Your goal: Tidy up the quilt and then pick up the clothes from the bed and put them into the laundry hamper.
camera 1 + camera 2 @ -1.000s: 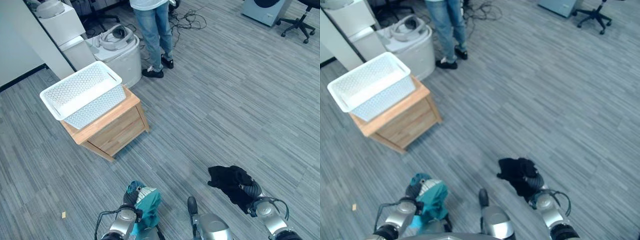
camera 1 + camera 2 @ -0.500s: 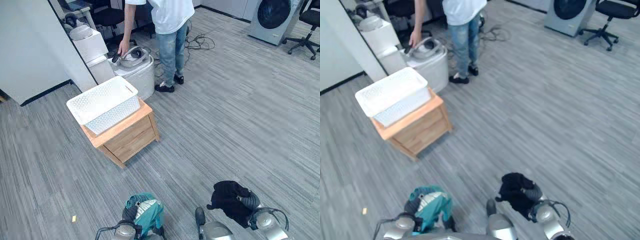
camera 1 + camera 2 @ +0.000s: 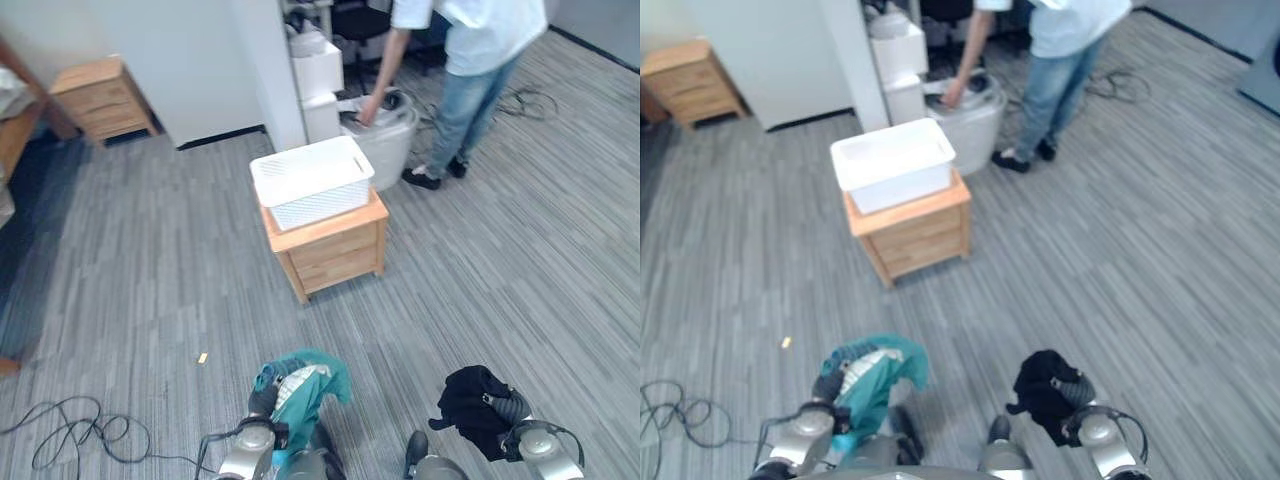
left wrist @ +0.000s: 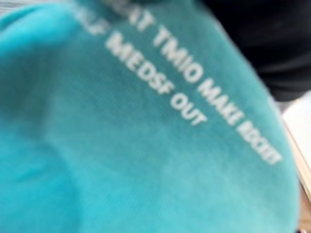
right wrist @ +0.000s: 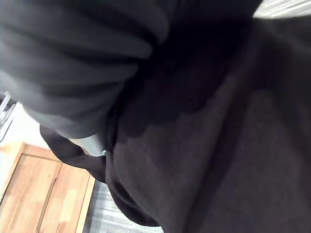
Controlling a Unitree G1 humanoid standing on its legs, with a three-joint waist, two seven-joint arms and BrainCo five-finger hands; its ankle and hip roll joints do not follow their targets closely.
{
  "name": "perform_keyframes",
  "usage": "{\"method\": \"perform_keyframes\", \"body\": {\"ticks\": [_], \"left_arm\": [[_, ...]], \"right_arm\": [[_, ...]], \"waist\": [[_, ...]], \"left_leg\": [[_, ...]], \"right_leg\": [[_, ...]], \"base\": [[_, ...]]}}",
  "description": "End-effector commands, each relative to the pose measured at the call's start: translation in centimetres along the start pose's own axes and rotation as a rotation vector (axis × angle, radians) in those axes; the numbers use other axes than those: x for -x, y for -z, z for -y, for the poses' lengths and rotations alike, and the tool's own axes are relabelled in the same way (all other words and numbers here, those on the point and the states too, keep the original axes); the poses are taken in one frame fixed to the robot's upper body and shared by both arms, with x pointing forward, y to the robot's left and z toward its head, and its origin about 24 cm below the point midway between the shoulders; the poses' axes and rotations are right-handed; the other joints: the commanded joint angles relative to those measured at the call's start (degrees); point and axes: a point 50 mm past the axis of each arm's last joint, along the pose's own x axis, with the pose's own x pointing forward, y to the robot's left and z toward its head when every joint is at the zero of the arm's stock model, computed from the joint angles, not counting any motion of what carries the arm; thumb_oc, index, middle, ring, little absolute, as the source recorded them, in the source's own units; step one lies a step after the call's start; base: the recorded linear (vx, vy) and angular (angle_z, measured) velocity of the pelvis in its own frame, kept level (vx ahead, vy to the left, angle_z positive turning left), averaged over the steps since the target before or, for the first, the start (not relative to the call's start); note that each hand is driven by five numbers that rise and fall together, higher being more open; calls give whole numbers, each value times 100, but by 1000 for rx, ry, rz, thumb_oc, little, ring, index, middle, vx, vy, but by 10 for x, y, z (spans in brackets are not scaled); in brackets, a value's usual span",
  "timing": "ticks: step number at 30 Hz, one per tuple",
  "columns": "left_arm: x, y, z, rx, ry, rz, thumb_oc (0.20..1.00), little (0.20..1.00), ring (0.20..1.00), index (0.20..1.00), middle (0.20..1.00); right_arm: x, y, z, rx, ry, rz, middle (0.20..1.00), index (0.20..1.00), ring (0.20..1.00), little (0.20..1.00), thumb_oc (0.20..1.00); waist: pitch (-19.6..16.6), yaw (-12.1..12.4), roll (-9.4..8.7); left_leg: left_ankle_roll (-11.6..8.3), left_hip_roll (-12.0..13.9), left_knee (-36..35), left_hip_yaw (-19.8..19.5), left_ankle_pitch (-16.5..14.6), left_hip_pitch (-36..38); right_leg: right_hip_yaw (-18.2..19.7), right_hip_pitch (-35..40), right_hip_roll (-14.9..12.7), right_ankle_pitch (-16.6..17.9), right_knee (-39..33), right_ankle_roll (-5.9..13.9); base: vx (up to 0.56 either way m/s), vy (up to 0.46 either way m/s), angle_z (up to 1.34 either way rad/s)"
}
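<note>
Left hand is sitting low at the near edge of the eye view, fingers curling into a teal shirt; the cloth is bunching over the hand and draping down, so the dark knuckle cover and the silver gripper body below it are showing; the left wrist view is looking straight into teal fabric, consistent with a garment gripped close against the palm. Right hand is at the near right, fingers wrapping a black garment that is hanging in a crumpled wad to its inner side; the right wrist view is showing black cloth folded against the hand. Judgement: both garments are being carried bunched rather than spread because each was taken in a single grab, and because a tight wad will be dropping cleanly through the hamper's mouth.

Further out, on grey striped floor, a white hamper is standing on a wooden cabinet, open side up, well apart from both hands; nothing is visibly lying in it. Judgement: raised on the cabinet, its rim is sitting at an easier reach for a release from above; walking closer is coming first.

Beyond the hamper, a person is bending over a pale bin; a second wooden cabinet is standing against the far wall at left.
</note>
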Motion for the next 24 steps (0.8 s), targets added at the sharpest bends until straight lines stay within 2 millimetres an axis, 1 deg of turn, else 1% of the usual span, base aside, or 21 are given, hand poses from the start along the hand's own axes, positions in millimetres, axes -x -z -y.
{"method": "perform_keyframes", "body": {"ticks": [1, 2, 3, 4, 5, 6, 7, 8, 9, 11, 12, 14, 15, 16, 17, 18, 19, 21, 22, 23, 24], "left_arm": [[-5, -19, -30, -7, -81, 70, 200, 200, 200, 200, 200], [-5, -20, -34, -33, -87, 72, 200, 200, 200, 200, 200], [-5, -20, -35, -33, -87, 72, 200, 200, 200, 200, 200], [-6, -23, -37, -56, -90, 78, 200, 200, 200, 200, 200], [-7, -27, -42, -76, -106, 85, 200, 200, 200, 200, 200], [-7, -27, -42, -75, -106, 86, 200, 200, 200, 200, 200], [-9, -33, -44, -111, -106, 102, 200, 200, 200, 200, 200], [-9, -35, -44, -125, -105, 108, 200, 200, 200, 200, 200], [-9, -35, -44, -125, -105, 108, 200, 200, 200, 200, 200], [-12, -38, -48, -163, -98, 104, 200, 200, 200, 200, 200], [-12, -35, -47, -178, -91, 91, 200, 200, 200, 200, 200], [-13, -35, -47, -186, -90, 86, 200, 200, 200, 200, 200], [-14, -36, -49, -190, -95, 81, 200, 200, 200, 200, 200], [-14, -26, -51, -186, -105, 40, 200, 200, 200, 200, 200], [-14, -26, -51, -185, -105, 40, 200, 200, 200, 200, 200], [-13, -23, -51, -185, -106, 30, 200, 200, 200, 200, 200], [-11, -16, -48, -188, -99, 23, 200, 200, 200, 200, 200], [-10, -12, -45, -190, -84, 12, 200, 200, 200, 200, 200], [-10, -11, -41, -174, -80, 9, 200, 200, 200, 200, 200], [-10, -11, -41, -174, -79, 9, 200, 200, 200, 200, 200], [-11, -15, -34, -144, -63, 24, 200, 200, 200, 200, 200]], "right_arm": [[-9, -26, 6, -4, 16, 79, 200, 200, 200, 200, 200], [-9, -22, 4, -12, 14, 62, 200, 200, 200, 200, 200], [-9, -22, 4, -12, 13, 62, 200, 200, 200, 200, 200], [-11, -26, 3, -19, 11, 73, 200, 200, 200, 200, 200], [-11, -29, 1, -32, 10, 78, 200, 200, 200, 200, 200], [-11, -30, 1, -32, 10, 79, 200, 200, 200, 200, 200], [-11, -35, 2, -58, 16, 99, 200, 200, 200, 200, 200], [-11, -33, 2, -71, 22, 93, 200, 200, 200, 200, 200], [-11, -33, 2, -71, 23, 93, 200, 200, 200, 200, 200], [-10, -27, 2, -105, 32, 66, 200, 200, 200, 200, 200], [-10, -24, 3, -114, 41, 53, 200, 200, 200, 200, 200], [-10, -22, 4, -118, 44, 46, 200, 200, 200, 200, 200], [-10, -22, 4, -122, 46, 41, 200, 200, 200, 200, 200], [-9, -20, 0, -125, 34, 33, 200, 200, 200, 200, 200], [-9, -20, 0, -125, 34, 34, 200, 200, 200, 200, 200], [-8, -19, -1, -122, 29, 34, 200, 200, 200, 200, 200], [-6, -15, -2, -111, 16, 32, 200, 200, 200, 200, 200], [-5, -12, -2, -109, 12, 24, 200, 200, 200, 200, 200], [-6, -12, 3, -92, 21, 27, 200, 200, 200, 200, 200], [-6, -12, 3, -91, 21, 27, 200, 200, 200, 200, 200], [-7, -18, 5, -69, 19, 53, 200, 200, 200, 200, 200]], "waist": [[51, 109, -135], [68, 149, -119], [65, 143, -133], [120, 156, -138], [218, 50, -48], [207, 61, -68], [243, -68, -2], [237, -120, 7], [238, -128, 8], [201, -265, -32], [161, -320, -59], [148, -363, -75], [140, -388, -90], [91, -401, -57], [99, -411, -79], [82, -414, -54], [52, -457, -115], [21, -496, -106], [6, -570, 25], [7, -573, 32], [52, -569, 108]], "left_leg": [[51, -150, -76, -638, -528, 287], [210, -295, -245, -779, -642, 433], [232, -329, -260, -785, -649, 430], [362, -423, -315, -855, -719, 491], [431, -427, -601, -1060, -707, 704], [443, -462, -631, -1046, -698, 703], [426, -374, -784, -1342, -556, 747], [393, -371, -806, -1453, -545, 735], [392, -369, -806, -1462, -545, 735], [251, -338, -806, -1672, -586, 778], [196, -356, -806, -1735, -651, 832], [153, -347, -806, -1776, -691, 895], [110, -313, -806, -1777, -715, 952], [-6, -194, -806, -1778, -865, 1190], [4, -203, -806, -1743, -795, 1157], [-37, -180, -806, -1750, -904, 1306], [-102, -229, -788, -1628, -1018, 1572], [-143, -173, -728, -1615, -1056, 1661], [-273, 39, -400, -1643, -888, 1647], [-278, 49, -391, -1645, -893, 1644], [-468, 386, 542, -1781, -293, 1417]], "right_leg": [[114, 235, -14, -1072, 494, 577], [20, 28, -225, -989, 1444, 744], [23, -9, -272, -1021, 1524, 770], [84, -184, -501, -720, 2224, 1026], [469, -780, -577, -544, 3299, 1074], [500, -836, -616, -576, 3372, 1080], [1003, -1277, -216, -611, 3518, 982], [1141, -1372, -67, -728, 3313, 902], [1131, -1365, -67, -729, 3309, 901], [1137, -1340, -38, -835, 1984, 738], [1208, -1374, -32, -736, 1360, 733], [1223, -1341, -45, -590, 986, 778], [1238, -1376, -96, -444, 735, 823], [1073, -1516, -280, -276, 469, 938], [1036, -1541, -293, -209, 460, 896], [954, -1558, -322, -228, 442, 944], [869, -1463, -324, -155, 353, 888], [960, -1410, -255, -174, 407, 837], [1004, -1337, -54, -207, 380, 737], [999, -1331, -46, -206, 374, 734], [1065, -1038, 329, -324, 130, 505]], "base": [[199, 230, 94], [115, 157, 96], [222, 255, 106], [263, 230, 103], [261, 218, 107], [262, 129, 110], [191, 9, 134], [194, 4, 119], [250, -74, 144], [327, -148, 102], [226, -116, 79], [202, -123, 84], [450, -274, 58], [316, -239, 34], [365, -207, 24], [285, -243, -12], [444, -313, -19], [298, -272, -26], [184, -189, -39], [352, -430, -32], [262, -393, -35]]}}
